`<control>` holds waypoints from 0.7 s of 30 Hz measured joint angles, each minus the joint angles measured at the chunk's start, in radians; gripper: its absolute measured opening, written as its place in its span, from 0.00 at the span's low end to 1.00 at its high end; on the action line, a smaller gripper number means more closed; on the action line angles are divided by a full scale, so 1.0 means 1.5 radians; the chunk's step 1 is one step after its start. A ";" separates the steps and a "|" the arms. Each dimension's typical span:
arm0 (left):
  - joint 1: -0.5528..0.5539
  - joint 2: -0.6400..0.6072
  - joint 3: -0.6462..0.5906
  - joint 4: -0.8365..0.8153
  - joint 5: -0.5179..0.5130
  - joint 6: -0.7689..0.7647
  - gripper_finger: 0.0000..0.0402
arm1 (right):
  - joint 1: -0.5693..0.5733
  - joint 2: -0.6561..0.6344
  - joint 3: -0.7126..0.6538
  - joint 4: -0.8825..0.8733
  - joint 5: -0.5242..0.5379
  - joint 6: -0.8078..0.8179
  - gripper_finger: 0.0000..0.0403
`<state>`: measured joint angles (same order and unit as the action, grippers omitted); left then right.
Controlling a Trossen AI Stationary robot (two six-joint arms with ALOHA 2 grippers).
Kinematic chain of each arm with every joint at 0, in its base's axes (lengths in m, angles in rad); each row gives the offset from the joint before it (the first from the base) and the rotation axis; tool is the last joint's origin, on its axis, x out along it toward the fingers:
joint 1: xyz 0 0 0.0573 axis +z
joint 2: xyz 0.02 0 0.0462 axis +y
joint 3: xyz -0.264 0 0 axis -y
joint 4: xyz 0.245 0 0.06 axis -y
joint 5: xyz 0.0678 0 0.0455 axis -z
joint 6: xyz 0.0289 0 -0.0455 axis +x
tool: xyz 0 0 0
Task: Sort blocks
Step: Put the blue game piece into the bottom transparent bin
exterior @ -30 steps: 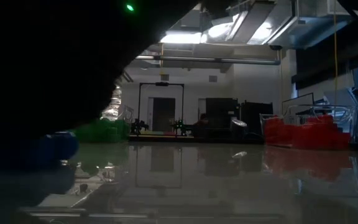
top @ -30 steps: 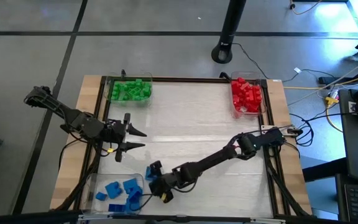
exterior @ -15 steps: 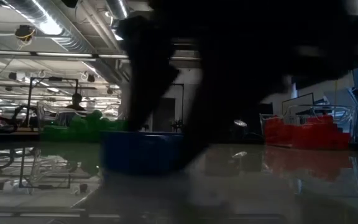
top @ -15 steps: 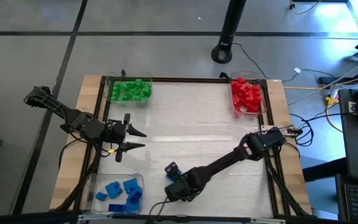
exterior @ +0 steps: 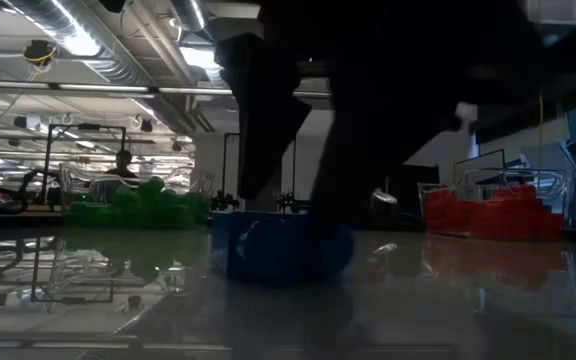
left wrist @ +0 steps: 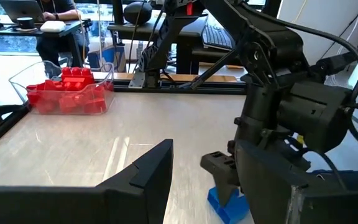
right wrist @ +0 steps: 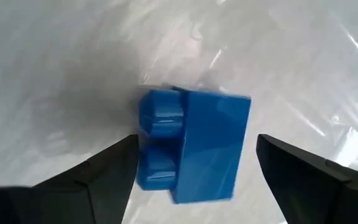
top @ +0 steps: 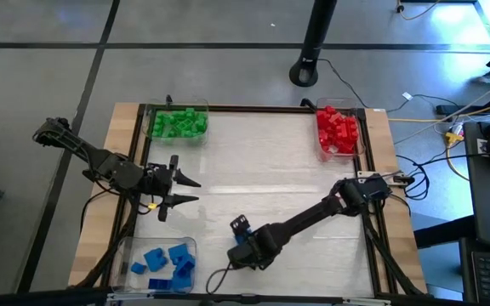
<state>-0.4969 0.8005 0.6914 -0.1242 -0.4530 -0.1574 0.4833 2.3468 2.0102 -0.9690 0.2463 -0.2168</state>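
The right gripper reaches low over the near middle of the white table, its dark fingers spread wide on either side of a small blue studded plastic brick. That brick lies on the table between the fingertips, touching neither, its studs turned sideways. To the gripper's left sits a clear plastic tray of blue bricks. Far ahead, in the table's back corners, stand a tray of green bricks and a tray of red bricks. The left gripper hovers at the left edge, its fingers parted and empty.
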 joint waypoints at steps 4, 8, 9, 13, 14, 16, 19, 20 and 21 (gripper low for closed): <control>0.000 0.000 0.000 0.000 0.000 0.002 0.41 | -0.007 -0.007 0.001 0.000 0.001 0.038 0.80; 0.000 0.000 0.000 0.000 0.000 0.002 0.41 | -0.010 -0.005 0.001 -0.015 -0.027 0.071 0.80; 0.000 0.000 0.000 0.000 0.000 0.002 0.41 | -0.012 -0.004 0.001 -0.014 -0.026 0.073 0.80; 0.000 0.000 0.000 0.000 0.000 0.002 0.41 | -0.015 -0.003 -0.010 0.002 0.005 0.064 0.80; 0.000 0.000 0.000 0.000 0.000 0.002 0.41 | -0.018 -0.003 -0.011 0.002 0.015 0.058 0.80; 0.000 0.000 0.000 0.000 0.000 0.002 0.41 | -0.019 -0.002 -0.012 0.000 0.016 0.054 0.80; 0.000 0.000 0.000 0.000 0.000 0.002 0.41 | -0.023 -0.001 -0.022 0.016 0.007 0.053 0.80; 0.000 0.000 0.000 0.000 0.000 0.003 0.41 | -0.027 0.000 -0.028 0.017 0.007 0.050 0.80; 0.000 0.000 0.000 0.000 0.000 0.005 0.41 | -0.027 0.001 -0.034 0.023 0.012 0.050 0.80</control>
<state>-0.4969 0.8005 0.6914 -0.1249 -0.4526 -0.1501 0.4425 2.3478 1.9594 -0.9350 0.2648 -0.1413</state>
